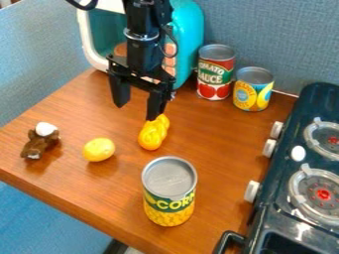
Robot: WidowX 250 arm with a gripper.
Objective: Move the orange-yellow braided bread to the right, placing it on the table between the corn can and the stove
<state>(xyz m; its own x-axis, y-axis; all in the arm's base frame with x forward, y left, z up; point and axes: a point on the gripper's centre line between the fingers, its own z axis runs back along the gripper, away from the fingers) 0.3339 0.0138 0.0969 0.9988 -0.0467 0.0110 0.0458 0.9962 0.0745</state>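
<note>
From where I stood, the black gripper [138, 112] hung over the glossy, wood-grained table [218, 124], its two blunt, straight-sided fingers spread apart with nothing between them. One fingertip came down right by the upper end of a smooth yellow lump [153, 134], bulging and twisted like a knot; I couldn't tell whether they touched. The lump lay on the wood between the gripper and a ribbed-lidded metal can [169, 191] with a green and yellow label, standing upright nearer me. To the lump's left sat a shiny, rounded yellow piece [98, 149], and farther left a small brown figure [39, 141] with a white, rounded top. Behind stood a glossy teal box [190, 32] with softly curved edges, then a red-labelled can [216, 72] and a shorter yellow-and-blue one [253, 89], both cylindrical. On the right was a dark stove [285, 163] with pale knobs and round burners.
</note>
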